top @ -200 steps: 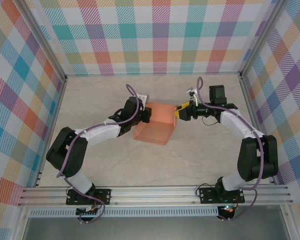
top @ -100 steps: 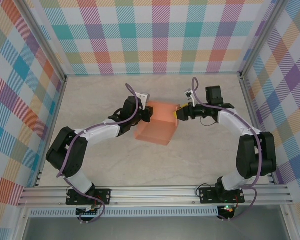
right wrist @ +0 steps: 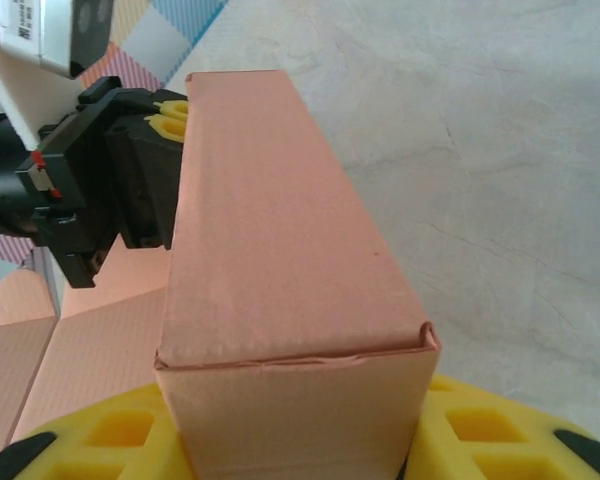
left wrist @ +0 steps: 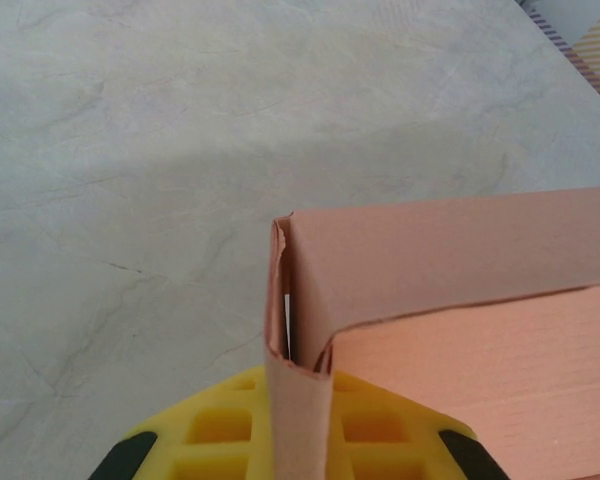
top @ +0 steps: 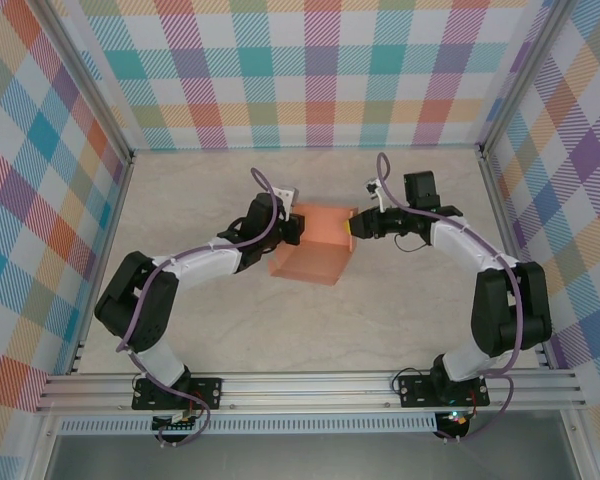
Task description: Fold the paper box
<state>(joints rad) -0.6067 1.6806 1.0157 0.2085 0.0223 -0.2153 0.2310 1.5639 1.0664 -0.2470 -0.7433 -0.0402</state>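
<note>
The salmon-orange paper box (top: 315, 248) lies partly folded mid-table, with a flat panel sloping toward the near side. My left gripper (top: 292, 228) is at its left end, shut on a doubled upright wall (left wrist: 298, 410) that runs between the yellow fingers (left wrist: 215, 425). My right gripper (top: 354, 225) is at the right end. In the right wrist view the box's closed end (right wrist: 295, 405) fills the gap between the yellow fingers (right wrist: 105, 432), touching both. The left gripper (right wrist: 165, 115) shows at the far end of that folded ridge.
Plaid walls enclose the marble table (top: 400, 310) on three sides. Aluminium posts stand at the back corners, and a rail (top: 310, 385) runs along the near edge by the arm bases. Open tabletop lies in front of and behind the box.
The right gripper has moved slightly away and left, and its jaws have narrowed onto the box's right end. The box has shifted a little with it. The left gripper keeps its hold.
</note>
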